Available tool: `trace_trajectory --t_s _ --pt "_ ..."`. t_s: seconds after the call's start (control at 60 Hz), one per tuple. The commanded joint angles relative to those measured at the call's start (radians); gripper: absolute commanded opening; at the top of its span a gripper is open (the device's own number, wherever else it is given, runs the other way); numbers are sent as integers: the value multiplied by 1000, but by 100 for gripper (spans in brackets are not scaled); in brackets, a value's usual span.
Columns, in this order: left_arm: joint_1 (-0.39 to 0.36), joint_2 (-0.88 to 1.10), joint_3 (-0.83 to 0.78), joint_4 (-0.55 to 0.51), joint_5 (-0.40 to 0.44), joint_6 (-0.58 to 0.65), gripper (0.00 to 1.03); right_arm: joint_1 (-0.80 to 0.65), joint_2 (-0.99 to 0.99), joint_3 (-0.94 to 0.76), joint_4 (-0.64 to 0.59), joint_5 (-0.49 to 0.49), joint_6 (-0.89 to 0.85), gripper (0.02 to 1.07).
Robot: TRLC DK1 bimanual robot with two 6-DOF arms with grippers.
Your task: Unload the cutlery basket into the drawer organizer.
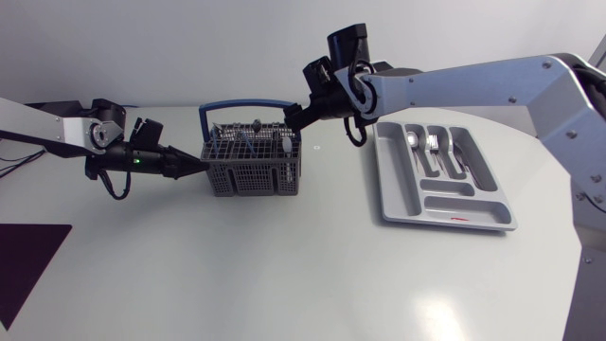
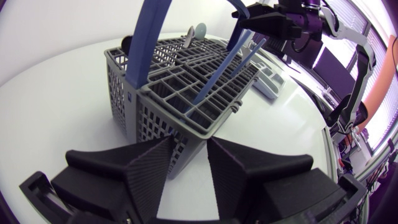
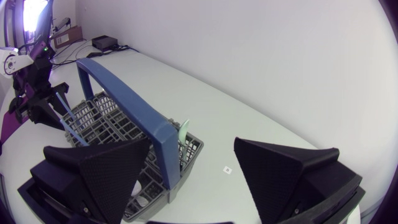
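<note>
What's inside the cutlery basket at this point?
Several silver cutlery pieces stand in the basket, and a spoon bowl pokes above its rim. The mesh walls and the blue handle hide their lower ends, so the count is unclear.

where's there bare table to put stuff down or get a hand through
Widest bare patch: table in front of basket and organizer, right of the dark mat. A narrower strip lies between basket and organizer. Crowded: the basket's left side at the left gripper, and over it at the open right gripper.
</note>
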Motion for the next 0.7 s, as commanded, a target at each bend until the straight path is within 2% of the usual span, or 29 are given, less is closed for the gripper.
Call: trace_trajectory --t_s 0.0,0.083,0.167,0.2,0.267,0.283,0.45,0.683 --pt "-2 16 4 5 21 8 46 -1 57 56 -26 -8 23 101" --pt "-5 14 1 5 21 8 46 -4 89 90 -35 -7 23 99" --pt "-13 14 -2 5 21 5 46 -5 120 119 -47 -5 23 83" --pt "-18 14 -2 5 21 5 46 -7 127 124 -46 -7 23 73" --pt "-27 11 -7 5 21 4 46 -8 137 127 -38 -7 23 40" --pt "-27 10 -8 5 21 4 46 -7 137 125 -36 -7 23 36" --pt "-45 -15 -34 5 21 5 46 5 101 59 -24 -13 18 25" --pt "-62 -73 -100 2 21 19 46 7 5 -62 -18 -22 -2 23"
